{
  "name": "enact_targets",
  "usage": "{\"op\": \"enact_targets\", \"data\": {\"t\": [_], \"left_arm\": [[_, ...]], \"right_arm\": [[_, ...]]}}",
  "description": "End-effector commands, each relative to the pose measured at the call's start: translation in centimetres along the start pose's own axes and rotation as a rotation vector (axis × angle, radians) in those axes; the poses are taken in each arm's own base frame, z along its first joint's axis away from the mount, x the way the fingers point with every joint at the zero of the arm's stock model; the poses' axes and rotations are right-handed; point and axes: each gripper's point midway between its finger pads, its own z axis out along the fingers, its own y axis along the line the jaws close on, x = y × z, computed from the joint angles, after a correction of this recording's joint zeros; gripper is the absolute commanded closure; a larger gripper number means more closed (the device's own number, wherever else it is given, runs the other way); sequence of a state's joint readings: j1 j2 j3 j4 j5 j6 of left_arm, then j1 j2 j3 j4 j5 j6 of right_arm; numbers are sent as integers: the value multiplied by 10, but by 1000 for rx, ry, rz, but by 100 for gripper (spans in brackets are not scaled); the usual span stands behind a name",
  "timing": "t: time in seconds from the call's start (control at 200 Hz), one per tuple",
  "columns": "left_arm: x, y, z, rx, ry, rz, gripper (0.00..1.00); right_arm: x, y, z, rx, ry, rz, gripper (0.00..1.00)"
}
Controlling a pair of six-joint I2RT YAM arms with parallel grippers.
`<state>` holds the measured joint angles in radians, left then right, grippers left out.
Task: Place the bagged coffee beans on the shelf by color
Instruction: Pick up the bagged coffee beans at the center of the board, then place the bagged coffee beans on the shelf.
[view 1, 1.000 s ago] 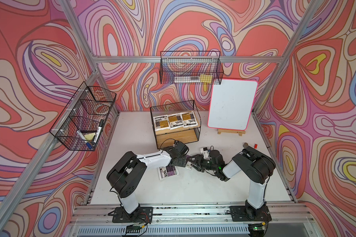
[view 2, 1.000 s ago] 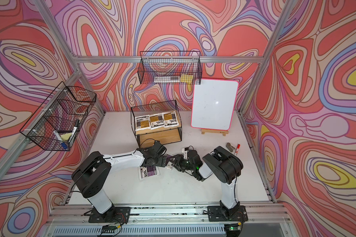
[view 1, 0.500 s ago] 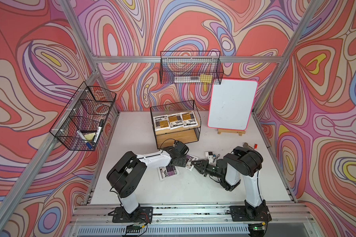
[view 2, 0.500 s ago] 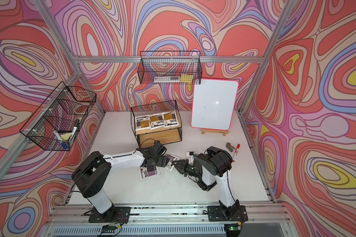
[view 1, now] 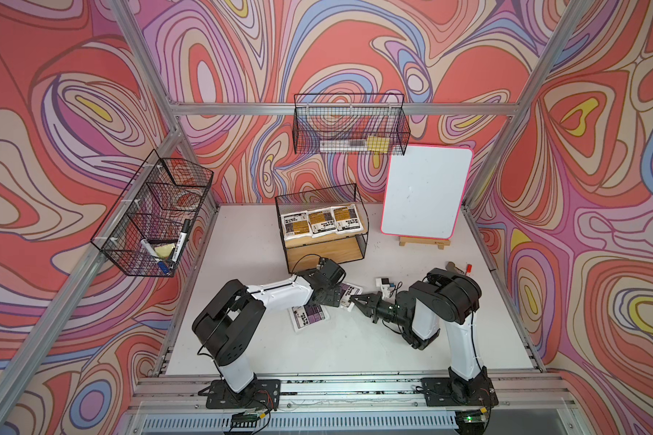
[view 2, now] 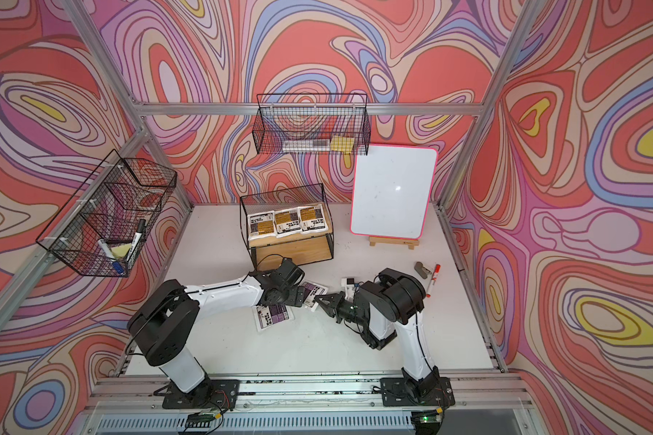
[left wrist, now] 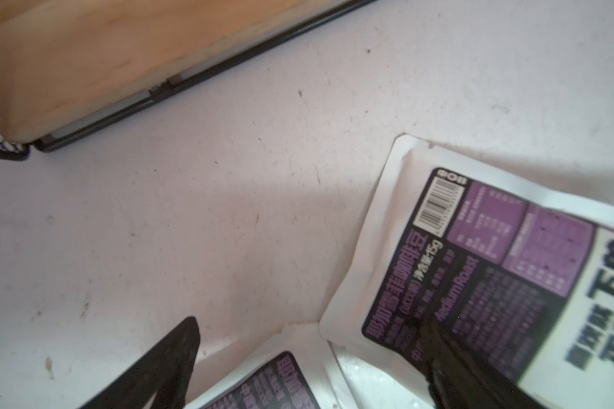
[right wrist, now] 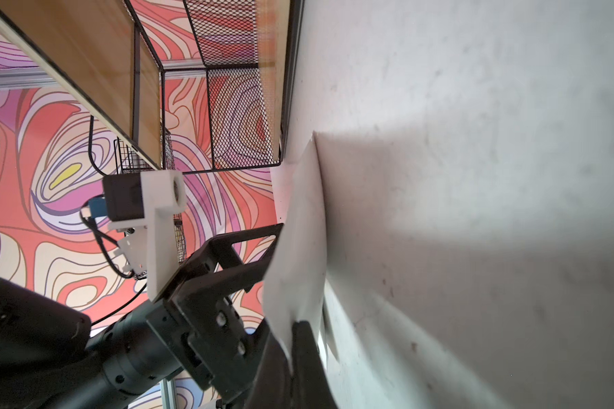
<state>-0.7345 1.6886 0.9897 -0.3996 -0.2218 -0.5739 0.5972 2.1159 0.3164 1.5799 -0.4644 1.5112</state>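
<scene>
**Item:** purple pouch point(view 1: 351, 290), one of two not yet shelved.

**Location:** on the worktop point(view 1: 336, 350), just in front of the shelf point(view 1: 328, 251). One corner overlaps the second purple pouch point(view 1: 309, 317), which lies flat nearer the arm bases.

**Hold:** my right tool point(view 1: 355, 300) is fully closed, pinching the pouch's white border. The right wrist view shows that edge tipped up off the worktop. My left tool point(left wrist: 309, 325) stands open, one finger across the printed label and the other over bare worktop (whether it presses down I cannot tell).

**Reason, as I judge it:** a flat pouch offers little purchase from above, so one tool steadies it while the other takes an edge.

**Shelf stock:** three orange-yellow pouches point(view 1: 321, 224), side by side on the upper board. The lower board is bare, presumably kept for purple.

**Appearance:** flat white rectangular sachet with a sealed margin and a small notch. The label is black with purple panels, a barcode and the words "Medium Roast". It looks thin and slightly creased, and I expect it to droop when carried by one edge.
</scene>
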Motion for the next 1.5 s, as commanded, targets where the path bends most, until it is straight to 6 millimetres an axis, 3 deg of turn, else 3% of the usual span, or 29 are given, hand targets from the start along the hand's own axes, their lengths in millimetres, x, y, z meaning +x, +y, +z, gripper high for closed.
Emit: {"op": "enact_targets", "data": {"t": [0.0, 0.17, 0.33, 0.631, 0.676, 0.876, 0.896, 1.152, 1.492], "left_arm": [[-35, -6, -41, 25, -93, 8, 1], [-77, -1, -94, 31, -211, -7, 1], [-94, 22, -127, 14, -277, -56, 1], [-78, 91, -146, -42, -300, -242, 1], [-74, 98, -147, -52, -301, -264, 1], [-58, 119, -148, -74, -296, -331, 1], [-57, 120, -148, -78, -297, -335, 1], [-45, 141, -152, -125, -311, -408, 1], [-27, 151, -149, -142, -304, -449, 1]], "right_arm": [[7, -65, -24, 220, -49, 170, 100], [-4, -30, -22, 127, -94, 143, 100], [-10, -4, -15, 93, -105, 106, 100], [-28, 53, 9, 34, -137, 15, 100], [-30, 72, 13, -2, -139, -6, 100], [-31, 107, 43, -49, -133, -44, 100], [-32, 99, 48, -31, -132, -37, 100], [-46, 93, 84, -46, -208, -12, 100], [-66, 84, 128, -7, -294, -50, 100]]}}
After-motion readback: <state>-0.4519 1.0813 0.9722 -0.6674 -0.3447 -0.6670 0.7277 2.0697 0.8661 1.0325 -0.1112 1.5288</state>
